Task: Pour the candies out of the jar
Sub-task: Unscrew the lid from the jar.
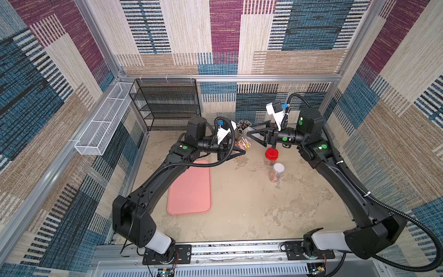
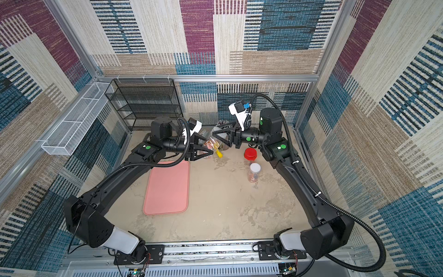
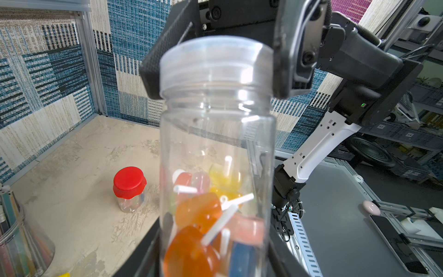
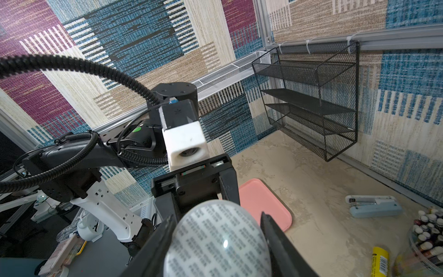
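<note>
A clear plastic jar (image 3: 217,144) is held above the table between my two arms, seen in both top views (image 1: 242,146) (image 2: 210,145). The candies (image 3: 199,211), orange, pink, yellow and blue lollipops on white sticks, lie heaped at its bottom end. My left gripper (image 3: 215,263) (image 1: 241,154) is shut on the jar's body. The translucent lid (image 3: 215,64) (image 4: 218,251) sits on the jar's neck, with threads showing below it. My right gripper (image 4: 218,218) (image 1: 248,133) is shut on that lid, one finger on each side of it.
A pink tray (image 1: 189,189) lies on the table below the left arm. A red-lidded jar (image 1: 271,154) and a white-lidded jar (image 1: 278,171) stand to the right. A jar of pencils (image 1: 243,126), a black mesh shelf (image 1: 165,105) and a white wire basket (image 1: 103,124) are behind.
</note>
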Available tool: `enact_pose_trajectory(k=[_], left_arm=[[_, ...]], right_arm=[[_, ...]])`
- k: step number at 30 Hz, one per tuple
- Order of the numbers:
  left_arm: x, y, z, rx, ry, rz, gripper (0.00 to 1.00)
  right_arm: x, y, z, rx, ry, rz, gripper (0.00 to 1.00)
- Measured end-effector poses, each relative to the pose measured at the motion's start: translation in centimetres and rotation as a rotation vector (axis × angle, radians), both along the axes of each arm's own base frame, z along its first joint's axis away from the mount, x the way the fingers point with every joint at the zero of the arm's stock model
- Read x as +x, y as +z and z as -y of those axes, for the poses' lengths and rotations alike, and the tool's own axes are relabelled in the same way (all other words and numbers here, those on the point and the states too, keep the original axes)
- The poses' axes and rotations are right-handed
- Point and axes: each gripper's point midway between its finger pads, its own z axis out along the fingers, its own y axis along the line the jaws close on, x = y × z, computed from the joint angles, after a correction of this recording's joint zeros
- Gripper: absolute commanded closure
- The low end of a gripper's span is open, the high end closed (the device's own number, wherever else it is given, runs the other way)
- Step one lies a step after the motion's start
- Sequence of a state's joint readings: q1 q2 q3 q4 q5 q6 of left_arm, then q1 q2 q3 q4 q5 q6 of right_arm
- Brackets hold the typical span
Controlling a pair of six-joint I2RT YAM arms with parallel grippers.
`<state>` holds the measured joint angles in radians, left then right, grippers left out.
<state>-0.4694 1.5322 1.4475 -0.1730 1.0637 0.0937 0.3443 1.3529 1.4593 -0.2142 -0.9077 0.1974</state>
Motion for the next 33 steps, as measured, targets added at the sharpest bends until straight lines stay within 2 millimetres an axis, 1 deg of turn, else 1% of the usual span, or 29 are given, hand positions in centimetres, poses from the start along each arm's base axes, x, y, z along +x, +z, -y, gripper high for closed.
enact_pose_trajectory(k=[4, 8, 13, 18, 21, 28, 33], left_arm=[[0.1, 0.1, 0.0, -0.003, 0.002, -0.004, 1.00], [0.3, -0.2, 0.0, 0.004, 0.015, -0.026, 1.00], [0.7, -0.5, 0.2, 0.007, 0.030, -0.036, 1.00], [1.6, -1.5, 0.4, 0.036, 0.084, -0.051, 1.00], [1.4, -2.1, 0.5, 0.047, 0.084, -0.071, 1.00], [1.6, -1.3, 0.3, 0.038, 0.097, -0.043, 1.00], [1.3, -1.1, 0.1, 0.035, 0.095, -0.029, 1.00]], right_arm=[[0.2, 0.0, -0.1, 0.004, 0.000, 0.000, 0.55], [0.6, -0.3, -0.3, 0.006, 0.008, -0.020, 0.54], [1.3, -0.1, -0.4, 0.006, -0.006, -0.054, 0.54], [2.5, -1.5, -0.1, 0.012, -0.078, -0.154, 0.51], [2.5, -2.2, 0.0, 0.013, -0.096, -0.178, 0.50], [2.6, -1.0, -0.7, -0.028, -0.031, -0.172, 0.51], [2.1, -0.8, -0.7, -0.057, 0.057, -0.173, 0.52]])
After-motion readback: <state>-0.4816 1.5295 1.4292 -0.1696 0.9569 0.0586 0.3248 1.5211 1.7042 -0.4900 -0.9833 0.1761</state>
